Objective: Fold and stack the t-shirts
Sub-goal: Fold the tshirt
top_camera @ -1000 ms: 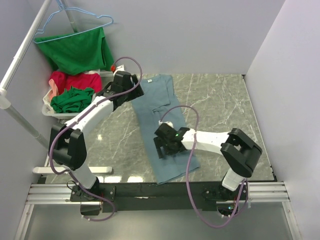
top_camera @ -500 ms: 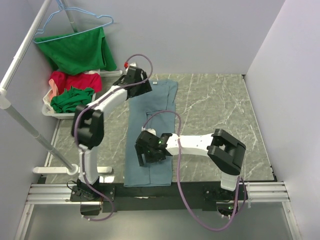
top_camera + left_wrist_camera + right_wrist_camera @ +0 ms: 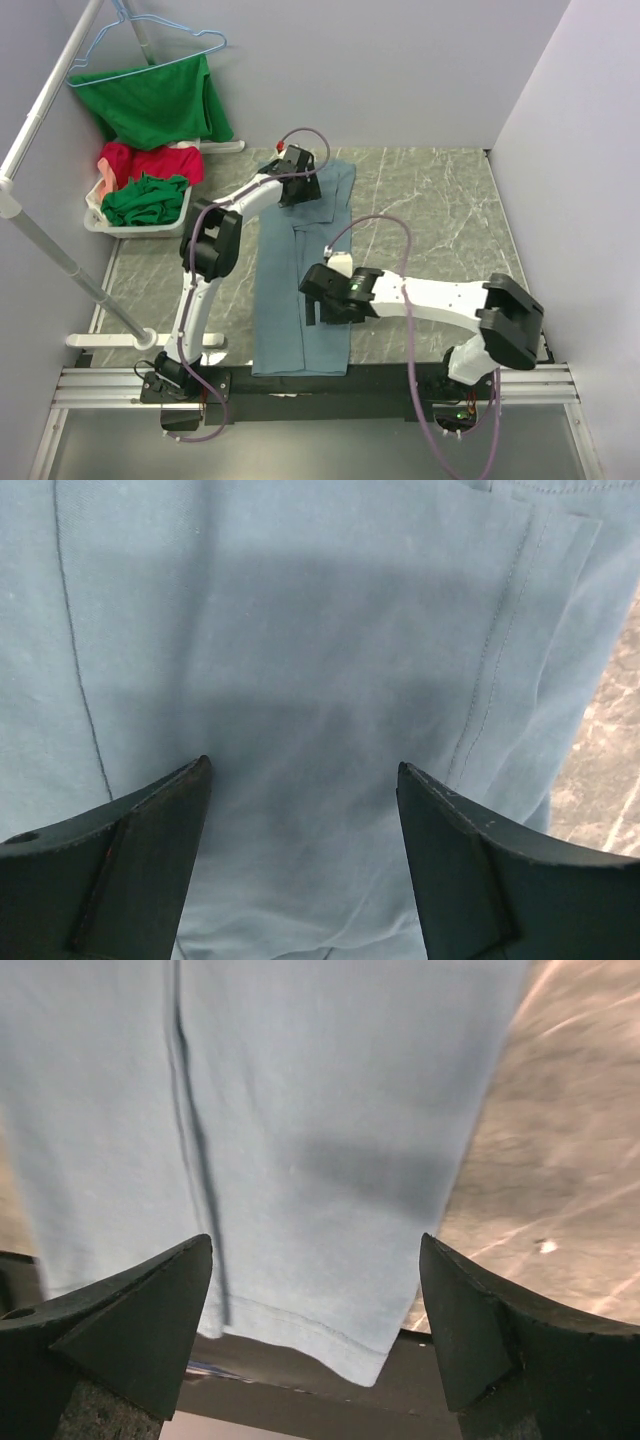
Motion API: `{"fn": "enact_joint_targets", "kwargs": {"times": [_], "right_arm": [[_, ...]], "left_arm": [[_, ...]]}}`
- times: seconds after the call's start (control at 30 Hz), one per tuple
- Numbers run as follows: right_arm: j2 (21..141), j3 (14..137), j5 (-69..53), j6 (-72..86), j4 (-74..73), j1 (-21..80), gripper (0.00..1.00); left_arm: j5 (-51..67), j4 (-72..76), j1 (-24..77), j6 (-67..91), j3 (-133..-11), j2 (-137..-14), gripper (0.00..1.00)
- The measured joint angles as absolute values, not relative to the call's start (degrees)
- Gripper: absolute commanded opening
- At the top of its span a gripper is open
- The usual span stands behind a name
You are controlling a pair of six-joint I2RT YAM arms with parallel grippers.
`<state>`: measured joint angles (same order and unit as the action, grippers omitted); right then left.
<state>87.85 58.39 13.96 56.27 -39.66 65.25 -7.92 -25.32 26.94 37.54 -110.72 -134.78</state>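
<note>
The grey-blue shirt (image 3: 280, 310) lies flat on the table (image 3: 440, 220) as a long narrow strip, running from the far middle down to the near edge, where its hem reaches the dark rail; the sides look folded in, since a seam line runs along its length in both wrist views. The left gripper (image 3: 297, 170) is over the far end of the strip and the right gripper (image 3: 318, 305) over the near half, one arm to each end, which suits a cloth too long for one arm to handle alone.

Seen from the left wrist, the left gripper (image 3: 305, 770) has its fingers spread wide with only flat cloth showing between them; the right gripper (image 3: 315, 1245) is likewise spread and grips nothing. Both are released and hang just above the cloth (whether the fingertips touch it I cannot tell).

My reading is that the lengthwise fold is done and the crosswise fold is next, so each gripper sits where it could pinch an end; the risk is catching only the top layer.

The red shirt (image 3: 150, 160) and a green shirt (image 3: 145, 198) wait in the basket (image 3: 100, 222) at the far left, well apart from the work; another green one hangs on a hanger (image 3: 150, 45) above
</note>
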Motion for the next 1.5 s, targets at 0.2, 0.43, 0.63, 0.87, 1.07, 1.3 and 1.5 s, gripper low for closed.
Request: {"fn": "enact_joint_targets", "kwargs": {"times": [0.2,0.43,0.63,0.87,1.07,1.3,1.5], "right_arm": [[81.28,57.14,17.15,58.11,-40.40,61.78,0.90],[72.23,52.77,18.13,59.11,-41.43,54.26,0.90],[67.70,52.31,19.09,57.06,-41.21,46.48,0.90],[73.45,52.34,19.38,54.11,-41.19,43.83,0.91],[74.54,48.21,16.05,53.95,-37.26,43.83,0.89],[76.47,42.06,10.55,54.70,-31.97,45.80,0.81],[76.40,37.39,6.90,57.84,-26.83,51.62,0.70]], "left_arm": [[-10.52,-27.92,28.12,37.17,-118.54,-139.68,0.81],[-13.08,-28.99,28.34,37.06,-128.09,-145.73,0.82],[-12.97,-26.76,27.73,37.28,-133.38,-149.49,0.82],[-6.26,-14.35,24.51,38.83,-126.10,-147.20,0.82],[-3.88,-5.67,21.76,38.26,-110.26,-137.01,0.81],[-7.09,-9.65,21.43,37.15,-103.66,-120.60,0.76],[-10.70,-15.42,22.39,40.62,-82.63,-100.42,0.68]]}}
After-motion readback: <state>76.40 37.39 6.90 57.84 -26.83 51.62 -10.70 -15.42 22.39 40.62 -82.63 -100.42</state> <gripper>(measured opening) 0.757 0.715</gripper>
